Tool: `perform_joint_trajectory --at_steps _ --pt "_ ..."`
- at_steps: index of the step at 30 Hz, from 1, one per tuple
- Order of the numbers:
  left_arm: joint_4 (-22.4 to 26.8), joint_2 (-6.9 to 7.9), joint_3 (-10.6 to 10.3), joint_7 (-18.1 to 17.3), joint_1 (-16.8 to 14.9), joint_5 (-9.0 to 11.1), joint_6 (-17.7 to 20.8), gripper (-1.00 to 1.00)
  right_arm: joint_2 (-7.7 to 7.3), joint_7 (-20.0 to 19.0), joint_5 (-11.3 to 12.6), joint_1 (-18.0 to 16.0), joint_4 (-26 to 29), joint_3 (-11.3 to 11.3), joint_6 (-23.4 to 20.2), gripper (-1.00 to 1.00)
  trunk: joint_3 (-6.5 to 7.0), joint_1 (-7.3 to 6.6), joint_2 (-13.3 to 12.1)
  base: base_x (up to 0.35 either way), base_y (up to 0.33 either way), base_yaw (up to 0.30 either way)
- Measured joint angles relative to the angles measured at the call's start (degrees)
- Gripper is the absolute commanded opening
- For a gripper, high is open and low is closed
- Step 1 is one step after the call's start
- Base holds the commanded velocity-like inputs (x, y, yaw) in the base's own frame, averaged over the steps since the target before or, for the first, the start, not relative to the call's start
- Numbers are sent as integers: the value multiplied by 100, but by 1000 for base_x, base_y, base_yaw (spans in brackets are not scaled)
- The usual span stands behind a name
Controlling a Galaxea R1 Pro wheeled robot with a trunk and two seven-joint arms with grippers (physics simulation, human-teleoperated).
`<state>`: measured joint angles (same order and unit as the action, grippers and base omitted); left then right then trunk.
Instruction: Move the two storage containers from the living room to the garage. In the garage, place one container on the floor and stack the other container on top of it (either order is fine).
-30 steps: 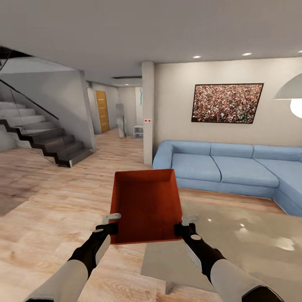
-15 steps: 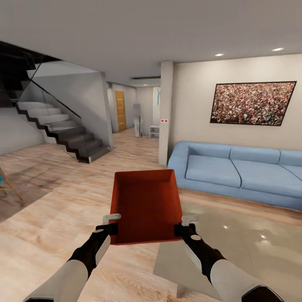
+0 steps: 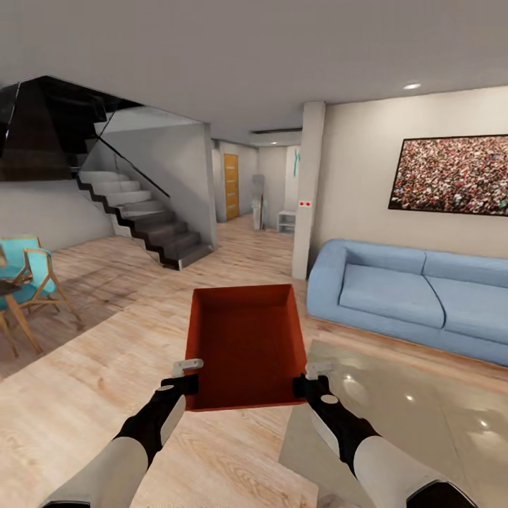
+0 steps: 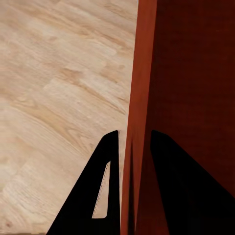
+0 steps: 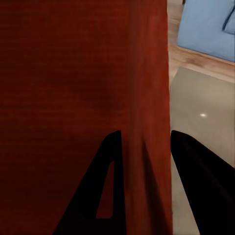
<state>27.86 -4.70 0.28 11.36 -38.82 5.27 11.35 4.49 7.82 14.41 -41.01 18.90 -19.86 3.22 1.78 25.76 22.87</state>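
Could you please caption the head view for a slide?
Both grippers, left and right, carry an orange-red rectangular bin past a blue sofa.

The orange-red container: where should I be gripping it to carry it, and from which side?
Judging by the pose, grip the storage container by its two long side walls near the end closest to the robot. The left gripper pinches the left wall, the right gripper the right wall, one finger inside and one outside. The thin upright walls suit a pinch, and opposite sides keep it level.
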Motion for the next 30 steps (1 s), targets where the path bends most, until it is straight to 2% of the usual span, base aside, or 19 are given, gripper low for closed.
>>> perform_joint_trajectory --at_steps 30 --pt "-28 2 -1 2 -1 0 -3 -100 6 -1 0 0 -25 0 -1 -100 1 0 0 0 0 268"
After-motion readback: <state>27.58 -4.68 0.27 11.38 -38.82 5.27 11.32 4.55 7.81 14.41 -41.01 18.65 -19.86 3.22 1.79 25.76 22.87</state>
